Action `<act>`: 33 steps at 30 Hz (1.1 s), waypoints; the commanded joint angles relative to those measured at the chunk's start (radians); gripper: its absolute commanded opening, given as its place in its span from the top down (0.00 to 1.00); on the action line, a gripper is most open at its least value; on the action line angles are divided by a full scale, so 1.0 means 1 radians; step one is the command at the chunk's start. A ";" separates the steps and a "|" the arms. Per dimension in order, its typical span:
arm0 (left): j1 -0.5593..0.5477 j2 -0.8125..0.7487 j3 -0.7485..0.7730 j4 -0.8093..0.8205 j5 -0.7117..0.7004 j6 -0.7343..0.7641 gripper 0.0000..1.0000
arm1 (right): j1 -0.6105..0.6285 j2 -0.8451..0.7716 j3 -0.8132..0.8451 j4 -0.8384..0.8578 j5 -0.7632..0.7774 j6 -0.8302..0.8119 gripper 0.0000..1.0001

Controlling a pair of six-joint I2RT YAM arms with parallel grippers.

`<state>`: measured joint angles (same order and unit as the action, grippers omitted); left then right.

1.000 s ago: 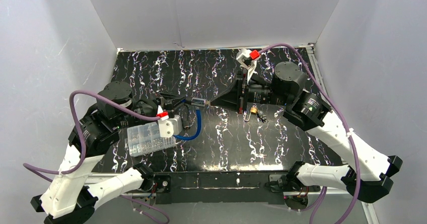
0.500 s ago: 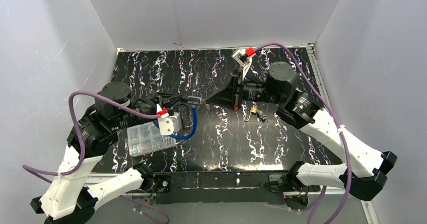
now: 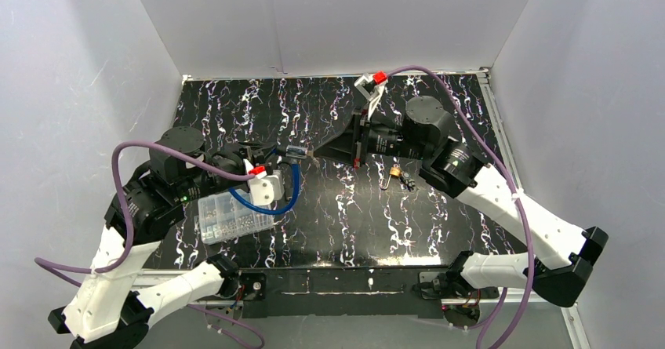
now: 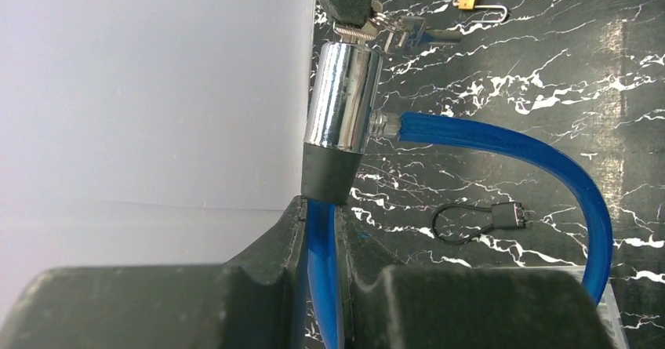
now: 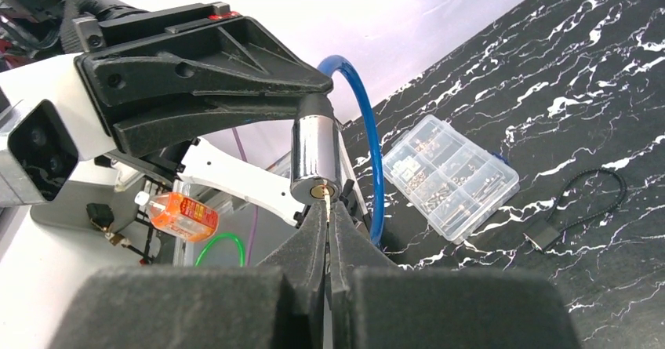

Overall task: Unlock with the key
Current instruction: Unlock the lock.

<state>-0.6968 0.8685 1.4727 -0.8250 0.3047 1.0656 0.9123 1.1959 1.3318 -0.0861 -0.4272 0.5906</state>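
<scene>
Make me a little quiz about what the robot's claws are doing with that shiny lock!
1. True or false: the left claw grips the cable of the shiny lock.
2. The right claw pinches: A) a spoon, B) a key, C) a coin.
3. Fill in: the cable's colour is ____.

Answer key: 1 true; 2 B; 3 blue.
</scene>
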 commanded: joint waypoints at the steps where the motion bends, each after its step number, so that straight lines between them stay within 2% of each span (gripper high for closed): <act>1: -0.030 0.018 0.034 0.131 0.198 0.032 1.00 | 0.027 0.056 0.016 -0.028 0.036 0.009 0.99; 2: -0.030 0.017 0.033 0.130 0.200 0.033 1.00 | 0.027 0.058 0.018 -0.035 0.035 0.008 0.99; 3: -0.029 0.016 0.033 0.129 0.199 0.034 1.00 | 0.026 0.059 0.022 -0.046 0.034 0.001 0.93; 7: -0.030 0.013 0.033 0.125 0.177 0.035 1.00 | 0.017 0.022 0.014 -0.056 0.015 -0.043 0.47; 9: -0.030 0.010 0.029 0.121 0.165 0.036 1.00 | 0.010 -0.013 0.005 -0.051 0.011 -0.076 0.35; 13: -0.029 0.002 0.014 0.118 0.156 0.034 1.00 | 0.002 -0.071 0.007 -0.071 0.038 -0.171 0.27; 19: -0.029 0.018 0.022 0.120 0.113 0.024 1.00 | 0.000 -0.158 -0.009 -0.111 0.115 -0.255 0.21; 24: -0.033 0.057 0.056 0.143 0.029 -0.044 1.00 | 0.001 -0.281 -0.184 -0.039 0.265 -0.251 0.19; 33: -0.035 0.105 0.089 0.161 -0.060 -0.136 1.00 | 0.013 -0.258 -0.278 0.091 0.114 -0.184 0.16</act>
<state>-0.7254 0.9809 1.5077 -0.7274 0.2824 0.9847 0.9171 0.9214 1.0693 -0.1247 -0.2613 0.3840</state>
